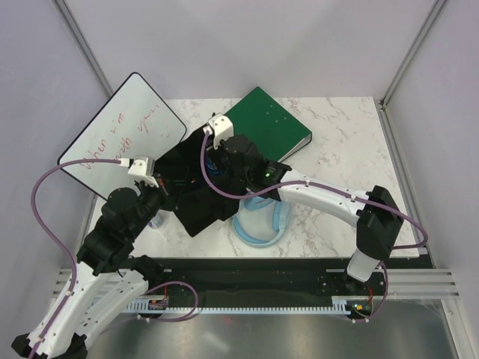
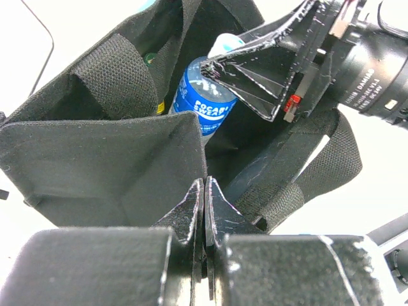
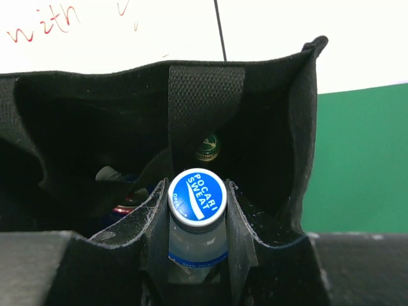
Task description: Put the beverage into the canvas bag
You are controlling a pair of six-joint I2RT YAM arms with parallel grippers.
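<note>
The black canvas bag (image 1: 196,203) lies open in the middle of the table. My left gripper (image 2: 205,186) is shut on the bag's near rim and holds the mouth open; in the top view it (image 1: 166,185) is at the bag's left edge. My right gripper (image 3: 197,185) is shut on the neck of a Pocari Sweat bottle (image 3: 197,199), blue cap towards the camera, inside the bag's mouth (image 3: 210,95). In the left wrist view the bottle's blue label (image 2: 201,105) shows inside the bag, below my right gripper's fingers (image 2: 258,73).
A green-capped bottle (image 3: 206,148) and another item (image 3: 113,185) lie deeper in the bag. The green binder (image 1: 269,123) lies behind the bag, a whiteboard (image 1: 120,138) to its left, and a clear blue-rimmed container (image 1: 260,223) to its front right.
</note>
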